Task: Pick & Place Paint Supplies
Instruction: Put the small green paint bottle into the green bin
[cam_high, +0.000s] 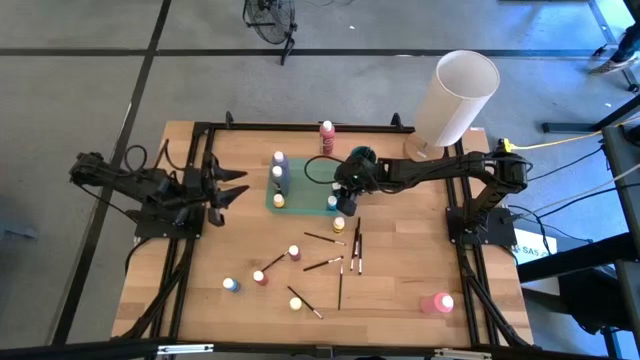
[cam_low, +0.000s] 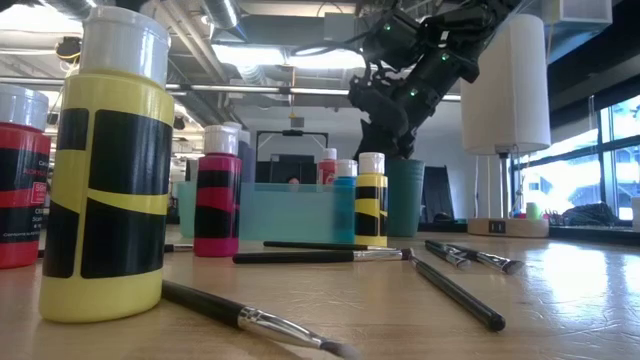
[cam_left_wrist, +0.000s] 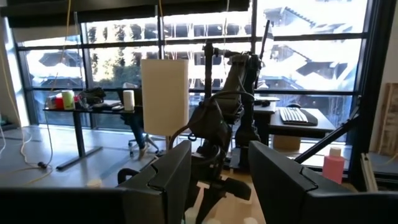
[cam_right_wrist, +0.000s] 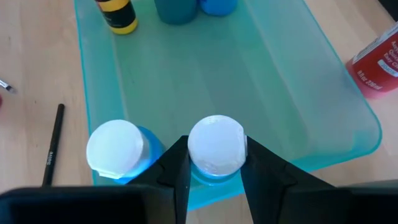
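A teal tray (cam_high: 303, 197) lies mid-table with purple, blue and yellow bottles (cam_high: 279, 176) standing at its left end. My right gripper (cam_right_wrist: 214, 155) hangs over the tray's right end (cam_high: 343, 203), shut on a white-capped blue bottle (cam_right_wrist: 215, 149). A second blue bottle (cam_right_wrist: 115, 151) stands right beside it. More small bottles (cam_high: 294, 252) and dark-handled brushes (cam_high: 356, 252) lie scattered on the wood nearer the front. My left gripper (cam_left_wrist: 217, 180) is raised at the table's left (cam_high: 232, 190), open and empty. My right gripper pinches the blue bottle's white cap (cam_right_wrist: 215, 134) between its two fingers (cam_right_wrist: 176, 167), one on each side. The fingers slant down from the table's right. The bottle stands upright below them at the tray's right end; whether its base rests on the tray floor I cannot tell.
A red bottle (cam_high: 327, 131) stands beyond the tray's far edge. A big white cylinder (cam_high: 455, 98) stands at the back right, a dark teal cup (cam_low: 405, 196) near it. A pink bottle (cam_high: 438, 303) lies front right. A brush (cam_right_wrist: 53, 146) lies beside the tray.
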